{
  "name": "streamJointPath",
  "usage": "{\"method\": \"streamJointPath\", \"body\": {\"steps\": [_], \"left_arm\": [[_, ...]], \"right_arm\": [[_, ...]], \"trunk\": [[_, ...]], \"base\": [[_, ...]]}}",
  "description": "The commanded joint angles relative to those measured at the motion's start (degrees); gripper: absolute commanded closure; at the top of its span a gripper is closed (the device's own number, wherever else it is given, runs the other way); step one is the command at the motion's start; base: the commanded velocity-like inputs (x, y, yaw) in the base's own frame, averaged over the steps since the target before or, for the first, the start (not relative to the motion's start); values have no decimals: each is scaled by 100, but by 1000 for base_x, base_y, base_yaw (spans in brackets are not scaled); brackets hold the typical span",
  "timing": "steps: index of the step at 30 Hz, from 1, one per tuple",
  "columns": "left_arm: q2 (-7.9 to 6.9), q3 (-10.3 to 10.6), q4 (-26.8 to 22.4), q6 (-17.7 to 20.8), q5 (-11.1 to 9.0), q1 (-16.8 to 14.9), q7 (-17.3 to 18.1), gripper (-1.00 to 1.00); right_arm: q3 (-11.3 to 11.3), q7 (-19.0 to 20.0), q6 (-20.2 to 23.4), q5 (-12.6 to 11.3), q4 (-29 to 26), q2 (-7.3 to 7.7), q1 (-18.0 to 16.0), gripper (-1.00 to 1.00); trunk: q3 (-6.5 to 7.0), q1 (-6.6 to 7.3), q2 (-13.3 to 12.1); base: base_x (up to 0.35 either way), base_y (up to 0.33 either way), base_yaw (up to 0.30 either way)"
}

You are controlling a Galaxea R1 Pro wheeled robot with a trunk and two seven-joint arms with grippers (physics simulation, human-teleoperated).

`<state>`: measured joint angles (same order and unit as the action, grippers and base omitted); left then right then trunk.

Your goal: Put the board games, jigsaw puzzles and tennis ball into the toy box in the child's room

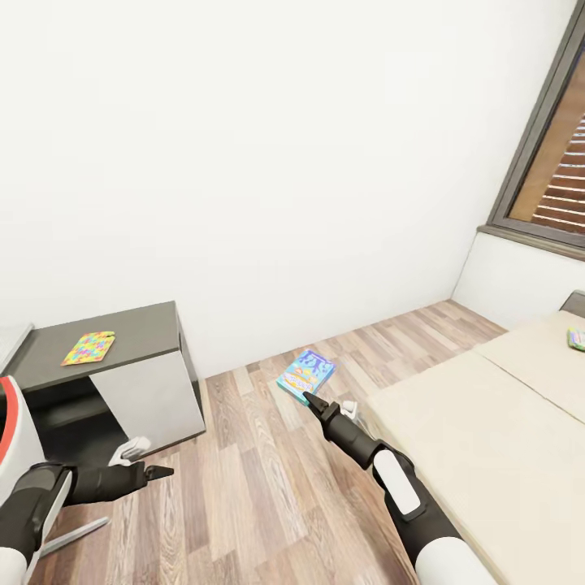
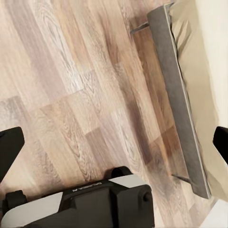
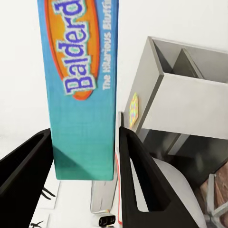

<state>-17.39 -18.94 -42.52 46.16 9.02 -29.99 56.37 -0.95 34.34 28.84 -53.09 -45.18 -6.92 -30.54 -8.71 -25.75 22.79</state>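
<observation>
Right gripper point(image 3: 83, 156): fingers clamp the teal-blue lettered board game point(image 3: 80, 85), long axis running straight out; left gripper point(image 1: 162, 470) empty, spread, at eight o'clock.

Bright even light, soft shadows, slightly blurry

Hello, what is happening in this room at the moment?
The robot stands on the wood floor between the bed and a low dark-topped cabinet. Its right gripper holds a blue-green board game between its fingers; the box reads "Balderd...". The left gripper is open and holds nothing. A jigsaw puzzle lies on the cabinet top. Another colourful flat item lies at the far end of the bed.
</observation>
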Motion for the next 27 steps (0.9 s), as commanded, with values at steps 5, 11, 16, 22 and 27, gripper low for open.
{"method": "streamJointPath", "body": {"steps": [5,11,16,22,27], "left_arm": [[59,81,-2,-120,67,-7,52,-100],[74,99,0,-141,67,-7,55,-100],[77,101,1,-143,65,-7,59,-100],[91,105,-1,-130,64,-7,81,-100],[100,109,3,-127,64,-7,74,-100]], "right_arm": [[-10,5,43,-43,0,-3,-5,100],[-10,2,43,-43,0,-3,-5,100],[-10,5,43,-43,0,-3,-4,100],[-10,9,43,-43,0,-3,-5,100],[-10,4,43,-39,0,-3,-5,100]], "trunk": [[-12,-4,12],[-12,-4,12],[-12,-4,12],[-12,-4,12],[-12,-4,12]], "base": [[134,-148,2],[139,-137,0],[20,-21,0],[2,-2,0],[0,0,0]]}}
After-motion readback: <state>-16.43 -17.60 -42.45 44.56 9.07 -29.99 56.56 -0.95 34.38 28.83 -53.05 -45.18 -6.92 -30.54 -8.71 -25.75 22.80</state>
